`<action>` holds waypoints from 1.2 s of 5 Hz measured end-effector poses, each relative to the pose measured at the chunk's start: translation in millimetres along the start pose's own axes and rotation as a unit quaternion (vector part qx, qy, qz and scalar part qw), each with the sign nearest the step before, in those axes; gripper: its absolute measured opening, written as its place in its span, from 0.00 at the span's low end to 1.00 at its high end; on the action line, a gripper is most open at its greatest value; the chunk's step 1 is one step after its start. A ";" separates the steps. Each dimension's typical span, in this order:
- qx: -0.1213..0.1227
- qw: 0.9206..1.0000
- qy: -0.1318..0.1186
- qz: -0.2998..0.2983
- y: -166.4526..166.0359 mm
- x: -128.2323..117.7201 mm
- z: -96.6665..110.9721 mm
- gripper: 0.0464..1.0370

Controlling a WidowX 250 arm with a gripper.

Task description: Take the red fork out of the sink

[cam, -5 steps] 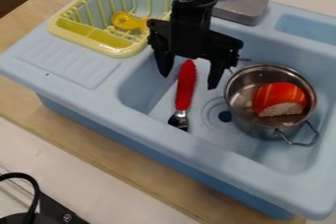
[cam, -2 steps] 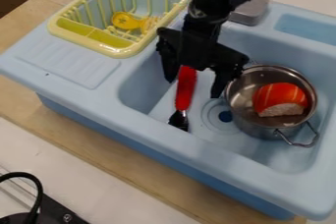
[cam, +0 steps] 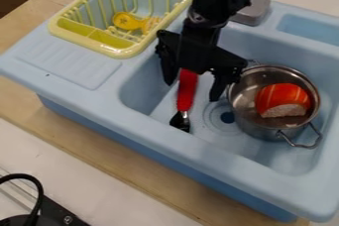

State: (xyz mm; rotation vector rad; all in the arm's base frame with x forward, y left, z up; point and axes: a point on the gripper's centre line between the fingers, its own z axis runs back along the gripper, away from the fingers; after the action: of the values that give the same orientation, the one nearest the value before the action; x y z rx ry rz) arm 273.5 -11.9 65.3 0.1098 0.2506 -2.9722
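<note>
- Red fork (cam: 181, 120): lies in the sink (cam: 198, 143), near the drain (cam: 228, 117).
- My hand (cam: 192, 90): spread, positioned over the fork's handle (cam: 187, 95).
- Metal pot (cam: 255, 126): in the sink, containing red-orange food (cam: 281, 97).
- Yellow rack (cam: 109, 50): beside the basin.

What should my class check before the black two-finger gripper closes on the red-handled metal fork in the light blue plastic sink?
1. Gripper jaws apart: ok.
2. Fork handle between the jaws, as seen from this camera: ok.
3. Jaws low enough to grip the handle: cannot tell.
4. Fork clear of the silvery metal pot: ok.
5. Fork out of the sink: not ok, it lies inside.
</note>
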 end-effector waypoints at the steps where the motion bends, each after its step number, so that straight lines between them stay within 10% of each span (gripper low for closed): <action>1: 0.001 1.000 0.007 -0.003 -1.9 -1.6 -3.8 0.96; 4: 0.015 1.000 0.018 -0.005 -7.3 -5.6 -16.1 0.91; 6: -0.012 1.000 0.026 0.012 -13.2 -13.3 -19.1 0.40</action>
State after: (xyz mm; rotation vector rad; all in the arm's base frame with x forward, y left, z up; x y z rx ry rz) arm 285.6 6.3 49.8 0.1857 0.2899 -2.9444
